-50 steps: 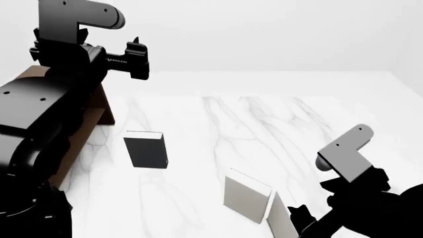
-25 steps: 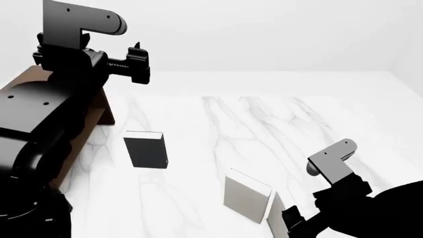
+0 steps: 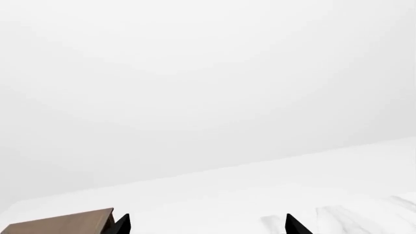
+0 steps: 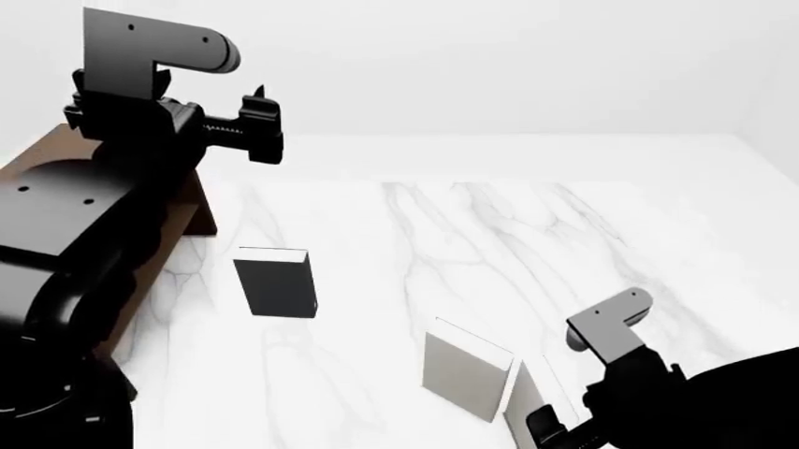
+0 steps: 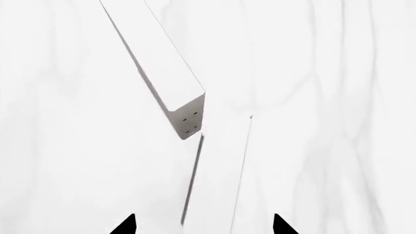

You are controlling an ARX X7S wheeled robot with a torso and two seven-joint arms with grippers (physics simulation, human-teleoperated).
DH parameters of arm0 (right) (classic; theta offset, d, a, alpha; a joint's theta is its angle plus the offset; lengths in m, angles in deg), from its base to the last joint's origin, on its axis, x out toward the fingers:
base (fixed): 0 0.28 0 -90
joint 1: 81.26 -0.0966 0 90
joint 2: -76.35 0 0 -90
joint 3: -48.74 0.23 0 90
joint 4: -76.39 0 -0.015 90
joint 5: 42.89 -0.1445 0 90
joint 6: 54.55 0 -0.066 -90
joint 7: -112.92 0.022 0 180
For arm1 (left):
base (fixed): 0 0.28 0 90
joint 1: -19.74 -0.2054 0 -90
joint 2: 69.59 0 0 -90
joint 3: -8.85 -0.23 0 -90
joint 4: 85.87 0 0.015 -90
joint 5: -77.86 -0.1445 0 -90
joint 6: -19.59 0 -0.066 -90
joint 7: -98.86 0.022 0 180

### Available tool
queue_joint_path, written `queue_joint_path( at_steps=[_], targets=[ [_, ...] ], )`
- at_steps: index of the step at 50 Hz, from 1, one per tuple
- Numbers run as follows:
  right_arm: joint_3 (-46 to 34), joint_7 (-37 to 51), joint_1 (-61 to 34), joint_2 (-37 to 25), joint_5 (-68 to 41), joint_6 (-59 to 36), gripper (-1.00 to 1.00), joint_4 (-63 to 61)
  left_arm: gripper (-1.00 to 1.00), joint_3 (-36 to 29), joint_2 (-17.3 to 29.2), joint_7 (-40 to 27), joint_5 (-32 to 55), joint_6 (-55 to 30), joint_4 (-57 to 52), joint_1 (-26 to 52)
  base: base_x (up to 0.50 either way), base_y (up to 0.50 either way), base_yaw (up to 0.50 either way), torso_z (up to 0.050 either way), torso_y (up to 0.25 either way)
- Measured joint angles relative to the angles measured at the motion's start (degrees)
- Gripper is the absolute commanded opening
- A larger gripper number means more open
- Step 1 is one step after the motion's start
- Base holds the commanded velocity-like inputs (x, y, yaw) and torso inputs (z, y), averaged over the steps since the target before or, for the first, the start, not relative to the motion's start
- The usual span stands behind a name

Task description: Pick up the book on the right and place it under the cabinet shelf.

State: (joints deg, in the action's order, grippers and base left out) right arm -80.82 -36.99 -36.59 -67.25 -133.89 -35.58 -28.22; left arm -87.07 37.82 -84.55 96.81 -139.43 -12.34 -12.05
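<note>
The off-white book point(image 4: 521, 400) stands on edge at the front right of the marble table, rightmost of three. In the right wrist view this book point(image 5: 217, 180) shows as a thin upright slab running between my open fingertips, with gaps on both sides. My right gripper point(image 4: 549, 428) point(image 5: 202, 225) is open, right at the book's near end. The slightly greyer pale book point(image 4: 466, 372) point(image 5: 156, 63) stands just left of it, almost touching. The dark brown cabinet point(image 4: 175, 210) is at the left, mostly hidden by my left arm; its shelf is hidden. My left gripper point(image 4: 258, 122) point(image 3: 208, 226) is open and empty, held high.
A dark charcoal book point(image 4: 275, 283) stands upright near the cabinet's front. A corner of the cabinet top point(image 3: 58, 226) shows in the left wrist view. The white marble table point(image 4: 500, 234) stretches back to a pale wall.
My right arm has moved down and to the left, bringing its gripper closer over the off-white book. The left arm and the books have hardly moved.
</note>
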Motion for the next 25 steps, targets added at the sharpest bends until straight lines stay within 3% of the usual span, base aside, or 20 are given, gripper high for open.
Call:
queue_joint_path(
  at_steps=[25],
  targets=[
    [-1.87, -3.45, 1.98, 0.80, 5.18, 2.35, 1.00, 3.41, 1.00, -0.19, 0.19, -0.34, 0.51, 0.22, -0.05, -0.45, 0.00, 0.00, 0.00, 0.000, 0.000]
  ],
)
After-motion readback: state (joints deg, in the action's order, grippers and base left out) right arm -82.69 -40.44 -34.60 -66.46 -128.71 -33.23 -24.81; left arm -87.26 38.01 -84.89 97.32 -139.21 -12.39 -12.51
